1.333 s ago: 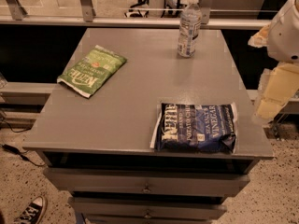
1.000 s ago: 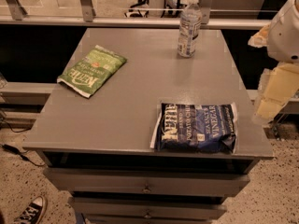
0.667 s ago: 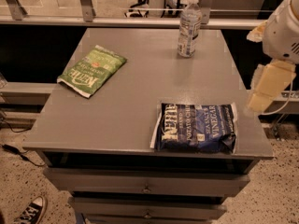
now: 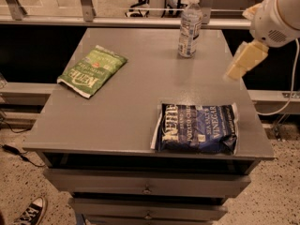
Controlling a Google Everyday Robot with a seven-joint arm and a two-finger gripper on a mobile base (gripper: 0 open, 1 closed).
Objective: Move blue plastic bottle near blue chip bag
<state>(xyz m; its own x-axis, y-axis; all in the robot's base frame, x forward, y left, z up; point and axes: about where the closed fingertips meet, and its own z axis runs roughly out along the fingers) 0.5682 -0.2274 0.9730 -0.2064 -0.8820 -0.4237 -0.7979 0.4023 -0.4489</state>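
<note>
The blue plastic bottle (image 4: 190, 27) is standing upright near the far edge of the grey desk (image 4: 136, 97), right of centre, with its white cap on and a pale label wrapping its middle. The blue chip bag (image 4: 197, 128) is lying flat at the desk's near right corner. It is a navy Kettle bag with "Sea Salt & Vinegar" in white lettering. Its long side is running along the front edge and its white crimped ends are facing left and right. Bottle and bag are sitting well apart, with a bare stretch of desktop between them.

The end effector (image 4: 236, 69) is hanging in the air above the desk's right edge. It is a cream-coloured piece angling down and to the left from the white rounded arm (image 4: 281, 13), which is reaching in from the upper right corner. It is hovering to the right of the bottle and apart from it, and it is touching neither the bottle nor the bag. Whether it is spread or pressed together cannot be told from this angle.

A green Kettle chip bag (image 4: 92, 70) is lying flat on the left side of the desk, turned diagonally — well away from both task items. Below the desktop, drawers (image 4: 147, 184) with small knobs are facing the camera. A black-and-white sneaker (image 4: 29, 212) is resting on the speckled floor at the lower left, and a white cable (image 4: 286, 100) is looping down from the arm on the right.
</note>
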